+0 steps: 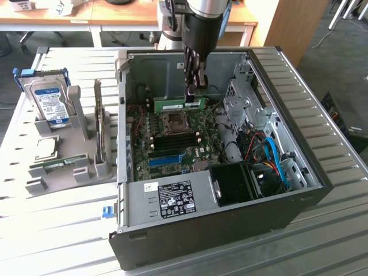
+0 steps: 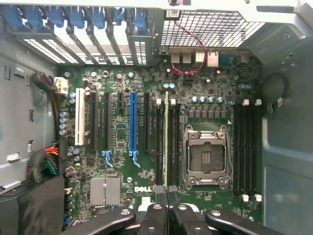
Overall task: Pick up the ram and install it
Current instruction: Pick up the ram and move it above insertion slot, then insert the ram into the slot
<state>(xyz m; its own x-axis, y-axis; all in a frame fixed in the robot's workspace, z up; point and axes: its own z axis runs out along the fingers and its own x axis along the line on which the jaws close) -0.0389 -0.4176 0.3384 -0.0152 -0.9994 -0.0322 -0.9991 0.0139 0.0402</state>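
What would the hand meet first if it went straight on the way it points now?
Probably the memory slots beside the empty CPU socket, and the ram gripped in the hand would touch first; exact slot unclear.

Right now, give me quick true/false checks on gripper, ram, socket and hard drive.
1. The gripper is shut on the ram. True.
2. The gripper is outside the computer case. False: it reaches inside, over the motherboard.
3. The CPU socket holds a processor. False: it looks empty.
4. The hard drive stands in the grey tray at the exterior view's left. True.
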